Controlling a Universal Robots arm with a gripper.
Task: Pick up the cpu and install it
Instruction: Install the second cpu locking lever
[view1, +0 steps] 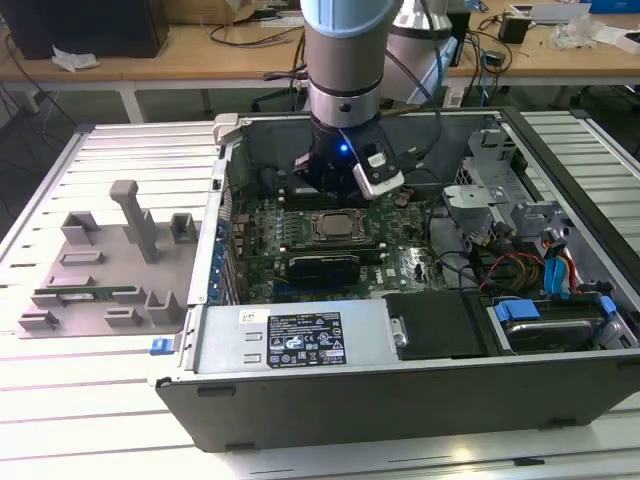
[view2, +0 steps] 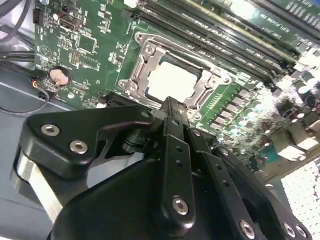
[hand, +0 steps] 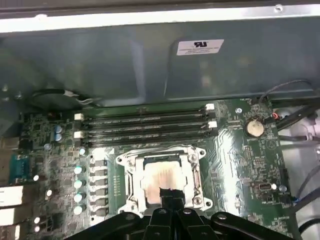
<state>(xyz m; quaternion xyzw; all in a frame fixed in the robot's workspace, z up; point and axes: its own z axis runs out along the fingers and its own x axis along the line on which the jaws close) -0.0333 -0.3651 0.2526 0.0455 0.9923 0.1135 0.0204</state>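
On the exterior view's left I see a grey plastic fixture (view1: 105, 262) lying on the slatted worktop (view1: 60, 420), with a long green memory stick (view1: 85, 295) resting in one of its slots. Beside it stands the open computer case (view1: 400, 385), and my arm (view1: 345, 60) reaches down into it over the green motherboard (view1: 400, 265). On the exterior view's right, inside the case, a bundle of coloured cables (view1: 520, 268) sits above a blue-handled drive bay (view1: 520, 310).

The hand (view2: 170, 107) has its two black fingers pressed together, with no gap between the tips and nothing pinched in them. In both wrist views the tips sit just over the near edge of the socket frame (view2: 145, 55), but I cannot tell whether they touch it.

The cpu (hand: 162, 176) lies flat inside that metal frame, its pale top facing up. The first wrist view shows the memory slots (hand: 145, 125) and a round coin battery (hand: 254, 127) beyond the socket. The second wrist view shows the hand's linkage up close, which hides the board behind it. In the exterior view the arm covers the hand's tips, and glare washes out detail on the cpu's top in the second wrist view.
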